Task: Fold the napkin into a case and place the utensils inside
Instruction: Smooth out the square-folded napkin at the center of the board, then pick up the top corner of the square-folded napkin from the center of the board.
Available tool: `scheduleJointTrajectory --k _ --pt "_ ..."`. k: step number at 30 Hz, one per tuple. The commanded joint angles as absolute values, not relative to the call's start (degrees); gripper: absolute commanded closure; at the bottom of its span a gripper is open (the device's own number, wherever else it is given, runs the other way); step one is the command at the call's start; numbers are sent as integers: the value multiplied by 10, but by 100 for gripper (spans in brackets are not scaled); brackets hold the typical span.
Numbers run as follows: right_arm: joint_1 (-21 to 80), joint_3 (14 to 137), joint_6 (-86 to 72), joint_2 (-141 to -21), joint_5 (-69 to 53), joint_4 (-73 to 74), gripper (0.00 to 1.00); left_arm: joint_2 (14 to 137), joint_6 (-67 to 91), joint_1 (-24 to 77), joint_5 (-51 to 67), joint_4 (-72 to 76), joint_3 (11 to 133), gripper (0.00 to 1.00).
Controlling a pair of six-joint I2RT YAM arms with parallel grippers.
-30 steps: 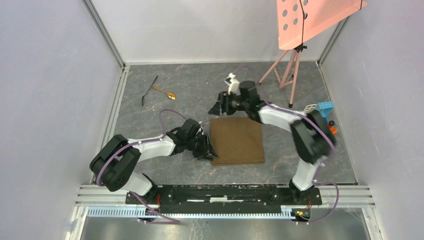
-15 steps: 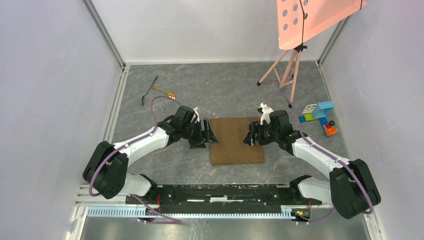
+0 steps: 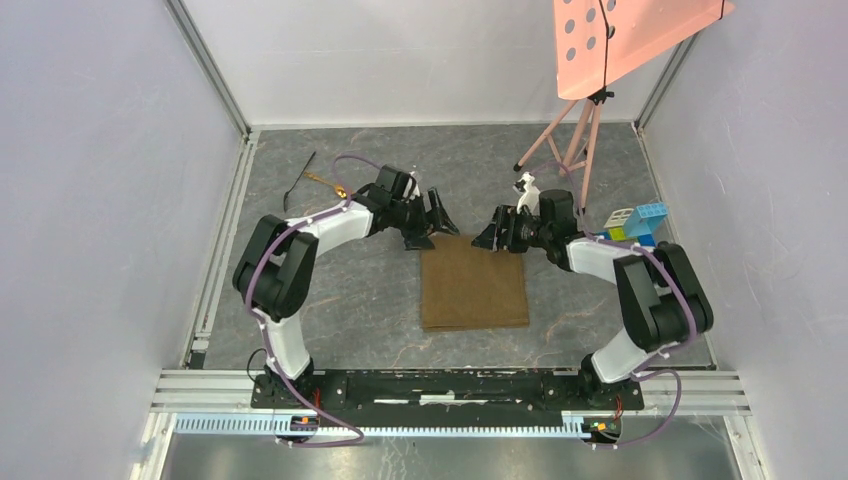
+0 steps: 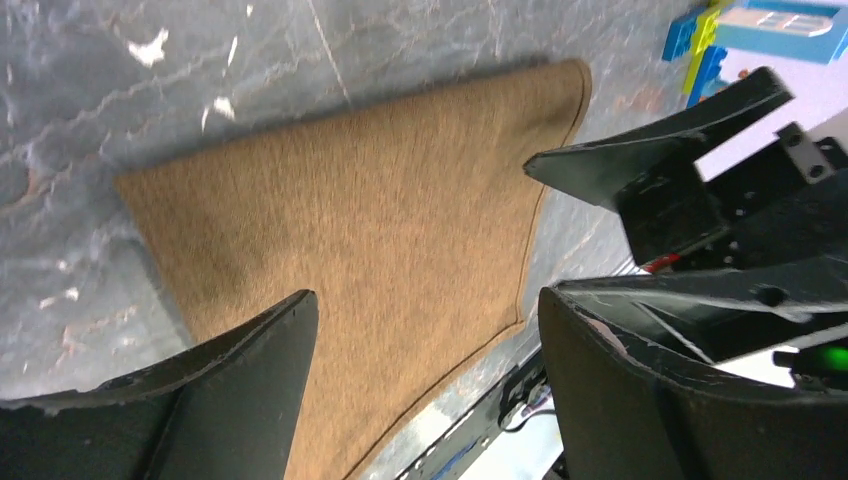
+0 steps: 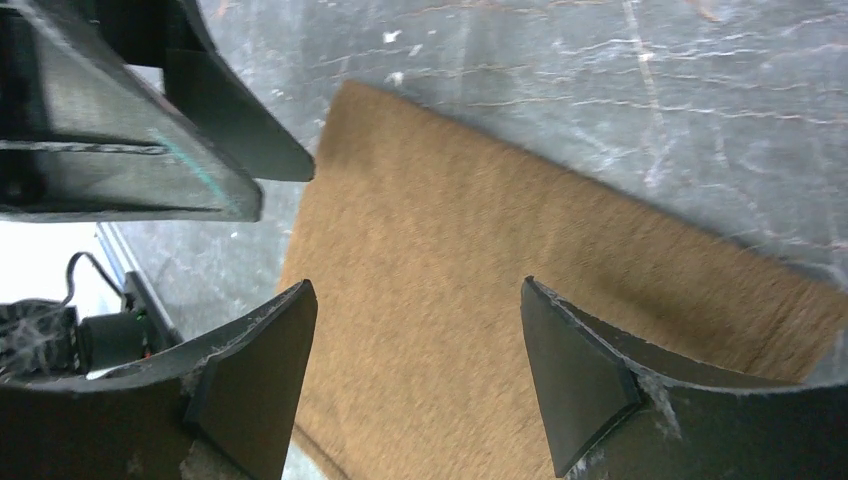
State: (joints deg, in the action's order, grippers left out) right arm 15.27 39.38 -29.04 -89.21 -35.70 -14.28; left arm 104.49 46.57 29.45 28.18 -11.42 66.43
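The napkin (image 3: 474, 285) lies flat on the tabletop (image 3: 350, 290). The left fingers (image 3: 445, 220) hang over its far left corner. The right fingers (image 3: 485, 238) face them from over the far edge, with a gap between the two pairs. The spoon (image 3: 340, 190) and the slender utensil (image 3: 298, 182) lie side by side, well left of the left fingers. Toy blocks (image 3: 635, 222) sit right of the right fingers, and a stand (image 3: 575, 140) is behind them.
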Motion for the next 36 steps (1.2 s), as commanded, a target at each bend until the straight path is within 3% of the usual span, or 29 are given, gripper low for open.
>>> scheduleJointTrajectory --k 1,5,10,19,27,30,33,36 --pt "137 415 -245 -951 -323 -167 19 1083 496 293 282 -93 715 13" --pt "105 395 -241 -992 -321 -203 20 1118 484 292 260 -108 715 13" --pt "119 420 -195 -994 -321 -119 19 1058 464 306 172 -104 623 10" --pt "169 434 -101 -736 -219 141 17 907 435 348 172 -139 535 10" --pt "165 391 -140 -578 -62 322 33 790 469 358 206 -151 466 12" --pt "164 340 -196 -546 -75 326 34 774 510 366 246 -100 434 12" --pt "164 289 -234 -527 -103 305 46 764 519 389 236 -96 429 12" --pt "164 260 -243 -521 -91 292 51 763 526 403 235 -85 419 12"
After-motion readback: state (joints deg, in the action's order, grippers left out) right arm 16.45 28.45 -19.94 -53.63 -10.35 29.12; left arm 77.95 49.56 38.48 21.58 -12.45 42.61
